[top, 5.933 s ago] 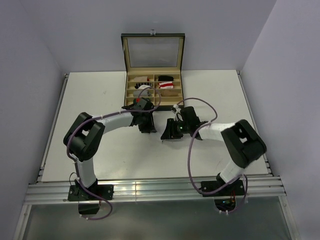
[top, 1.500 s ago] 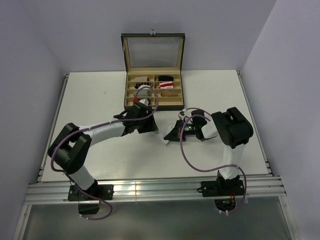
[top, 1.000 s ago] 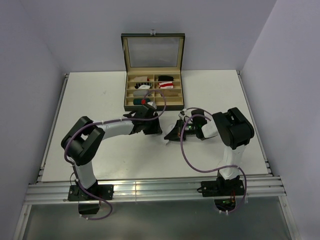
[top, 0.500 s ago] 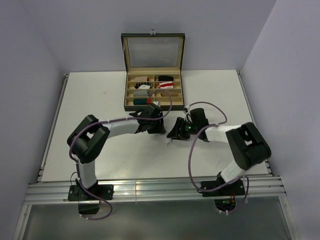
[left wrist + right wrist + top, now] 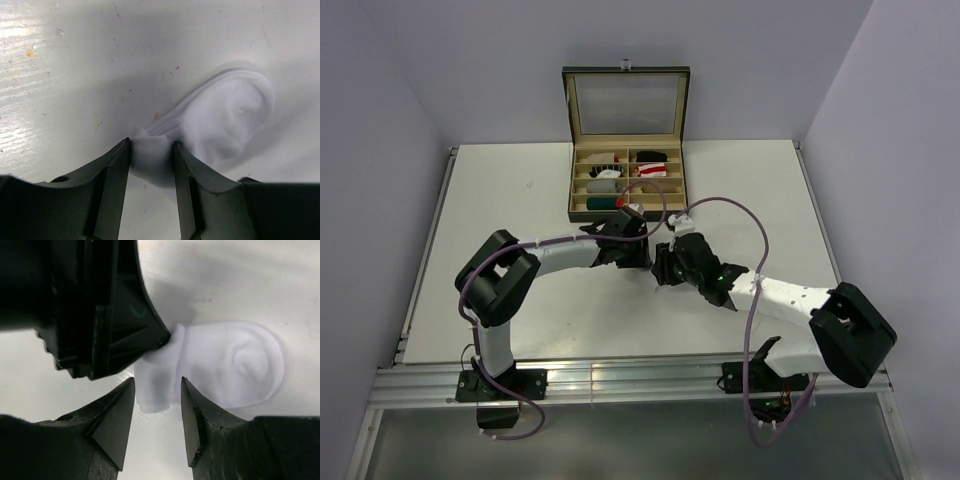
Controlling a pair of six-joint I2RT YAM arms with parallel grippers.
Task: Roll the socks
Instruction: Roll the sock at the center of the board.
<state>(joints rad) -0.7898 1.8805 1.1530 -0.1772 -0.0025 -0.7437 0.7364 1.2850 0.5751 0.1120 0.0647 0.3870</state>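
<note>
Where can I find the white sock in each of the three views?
Left wrist: the white sock lies right of centre, its end in the left claw.
Right wrist: right of centre too.
Top external: cannot be made out, near the left claw.
Shared landmark: the left claw, seen in all three.

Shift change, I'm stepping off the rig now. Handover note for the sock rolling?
Left gripper: jaws shut on one end of the white sock.
Right gripper: jaws open, straddling that same end, not gripping.
Sock lies flat on the table except for the held end, which is folded over.
Other items sit in the compartment box at the back, too small to judge.
Done: grasp, and the roll begun at the held end. Left: finish rolling this sock.
</note>
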